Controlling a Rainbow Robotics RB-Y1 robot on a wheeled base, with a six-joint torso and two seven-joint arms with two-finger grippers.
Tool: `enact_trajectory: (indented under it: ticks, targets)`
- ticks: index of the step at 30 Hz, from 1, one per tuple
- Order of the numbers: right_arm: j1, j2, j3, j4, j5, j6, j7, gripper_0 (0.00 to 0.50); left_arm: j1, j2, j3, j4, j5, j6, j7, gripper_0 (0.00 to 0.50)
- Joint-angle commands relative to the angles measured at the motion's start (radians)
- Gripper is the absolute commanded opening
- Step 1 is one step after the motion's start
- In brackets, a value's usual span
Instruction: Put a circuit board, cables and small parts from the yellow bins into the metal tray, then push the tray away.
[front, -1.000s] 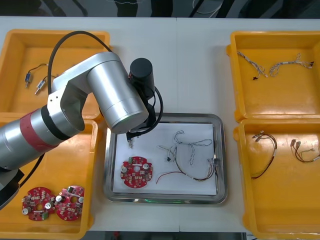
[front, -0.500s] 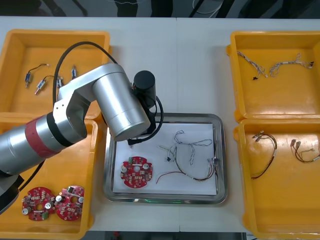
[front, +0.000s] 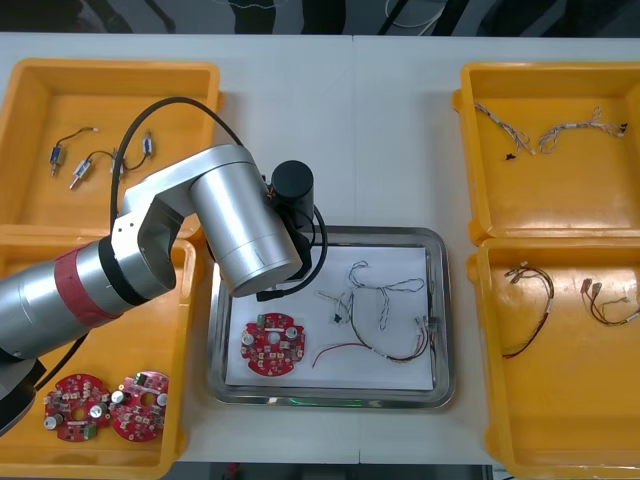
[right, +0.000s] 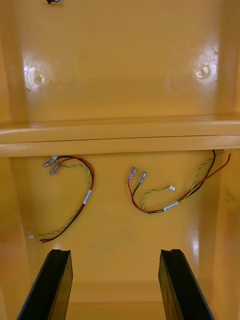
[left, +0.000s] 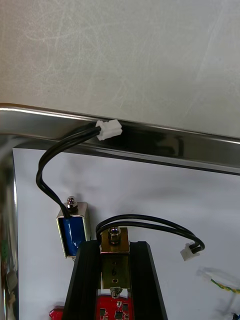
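Standing by the light table (front: 380, 120), I see two yellow plastic bins closest to the robot. The near left yellow bin (front: 150, 340) holds two round red circuit boards (front: 75, 407) side by side. The near right yellow bin (front: 560, 420) holds two thin red and yellow cables (right: 75, 200), lying a little apart. The right gripper (right: 115, 255) hangs over this bin. Its black fingers (right: 57, 280) are spread wide and have nothing between them.

Between the bins sits the shiny metal tray (front: 440, 300), which is white inside. A third red board (front: 272, 343) lies in its left half. A tangle of thin cables (front: 380, 310) lies to the right of that board.

The left gripper (left: 114, 250) is over the tray's left side, between the third red board and the tray's far rim. Its fingers squeeze a small gold-coloured metal part (left: 114, 257). I cannot tell if this part touches the tray. A curly black cable (left: 145, 220) loops off from it to a white plug. Just beside the fingers, a small blue metal part (left: 72, 232) lies on the white. Its own black wire (left: 50, 155) bends up to the tray's far rim, where its white plug rests.

Farther back, the far left yellow bin (front: 40, 130) holds more small metal parts (front: 80, 178) on dark wires. The far right yellow bin (front: 560, 190) holds pale twisted cables (front: 580, 128).
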Motion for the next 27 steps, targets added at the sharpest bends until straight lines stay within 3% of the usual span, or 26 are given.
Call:
enact_trajectory:
  ticks: [1, 2, 3, 4, 5, 6, 8, 19, 27]
  targets:
    - [0.012, 0.001, -0.030, -0.011, -0.002, 0.003, 0.011, 0.500, 0.015, -0.020, -0.012, -0.009, -0.017, -0.021, 0.057, 0.016]
    - [0.012, 0.001, -0.030, -0.011, 0.000, 0.003, 0.011, 0.500, 0.015, -0.020, -0.012, -0.009, -0.019, -0.021, 0.058, 0.079]
    - [0.012, 0.001, -0.030, -0.011, 0.000, 0.003, 0.011, 0.500, 0.015, -0.020, -0.012, -0.009, -0.024, -0.022, 0.061, 0.198]
    - [0.012, 0.001, -0.030, -0.011, 0.002, 0.003, 0.010, 0.500, 0.015, -0.020, -0.015, -0.009, -0.027, -0.022, 0.064, 0.347]
    - [0.012, 0.001, -0.030, -0.011, 0.002, 0.003, 0.011, 0.500, 0.015, -0.020, -0.015, -0.009, -0.028, -0.022, 0.064, 0.369]
    - [0.012, 0.001, -0.030, -0.011, 0.002, 0.003, 0.011, 0.500, 0.015, -0.020, -0.015, -0.009, -0.031, -0.024, 0.066, 0.447]
    - [0.012, 0.001, -0.030, -0.011, 0.003, 0.003, 0.010, 0.500, 0.015, -0.020, -0.015, -0.009, -0.031, -0.024, 0.067, 0.500]
    - [0.012, 0.001, -0.030, -0.011, 0.006, 0.003, 0.007, 0.500, 0.013, -0.009, -0.014, -0.014, -0.045, -0.022, 0.075, 0.500]
    - [0.012, -0.001, -0.028, -0.017, -0.012, 0.003, 0.008, 0.500, 0.015, 0.017, 0.078, -0.087, -0.005, 0.042, 0.064, 0.500]
